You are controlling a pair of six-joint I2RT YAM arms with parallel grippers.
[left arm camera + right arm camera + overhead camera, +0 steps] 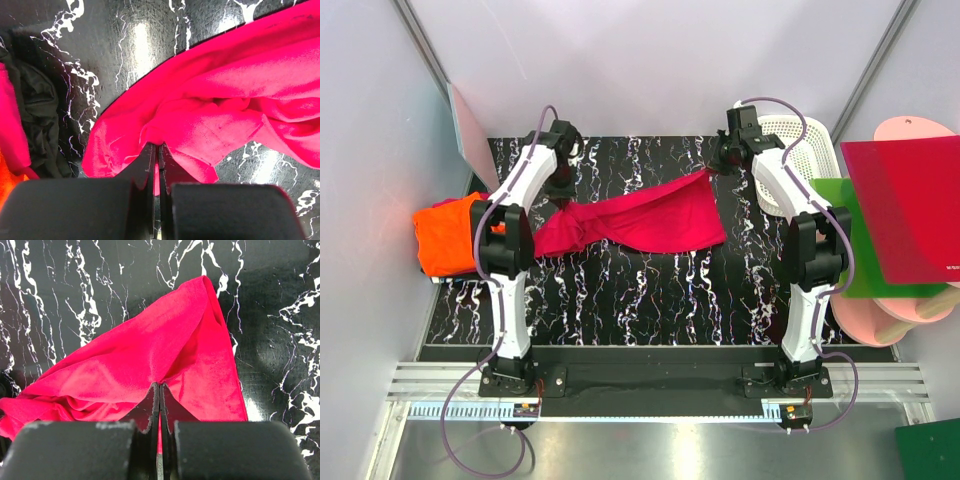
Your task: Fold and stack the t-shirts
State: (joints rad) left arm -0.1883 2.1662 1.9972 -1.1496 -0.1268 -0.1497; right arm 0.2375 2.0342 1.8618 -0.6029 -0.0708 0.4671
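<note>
Working outward from the arm bases, the first item met is bare black marbled table (650,300) on the near side of the red t-shirt (650,222), which is taken here as the reference for every position. The red t-shirt lies across the middle of the table with its long axis running left to right, its right end broad and fairly open, its left end narrowed and bunched. Off its left end, partly past the table edge, sits the orange t-shirt (445,235) in a flat, folded bundle, held by neither arm. At the far edge of the red t-shirt's left end, the left gripper (156,150) has its jaws pressed together on a fold of crumpled cloth. At the far corner of its right end, the right gripper (159,387) likewise pinches the fabric, which peaks toward the jaws. From both sets of jaws the cloth falls away toward the near side. Each arm is nearest its own end, so the garment spans the two. Beyond the right end stands a white basket (805,140), with a green board (828,195) and a red board (910,210) further right. Judgement: folding of the red t-shirt is not begun. The next move turns on drawing the two ends apart along that axis to flatten the bunched left end.
</note>
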